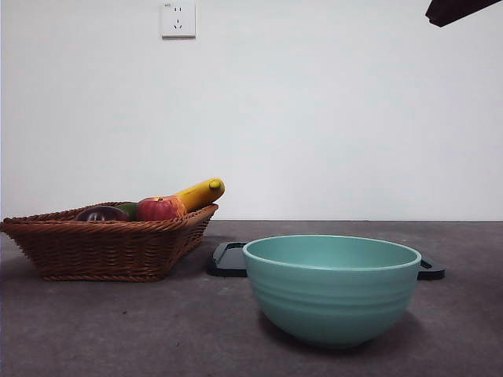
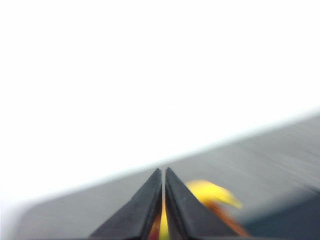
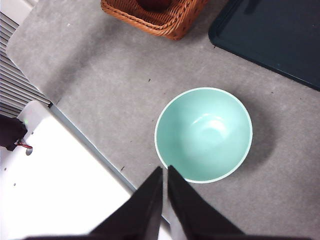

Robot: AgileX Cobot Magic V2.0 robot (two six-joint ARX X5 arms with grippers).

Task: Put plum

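Plum [image 1: 100, 214] lies in the wicker basket [image 1: 102, 247] at the surface's [image 1: 157, 330] left side, beside a green fruit [image 1: 128, 209], an apple [image 1: 159, 209] and a banana [image 1: 201, 193]. Our left gripper [image 2: 163, 172] has its jaws pressed together on nothing, blurred, above the banana. Our right gripper [image 3: 164, 171], likewise closed and empty, hangs high over the teal bowl [image 3: 203, 135]. A dark tray [image 1: 229, 260] lies behind the bowl.

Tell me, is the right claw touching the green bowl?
Apart. The right wrist view shows the right claw high above the bowl, and the front view shows nothing touching the bowl.
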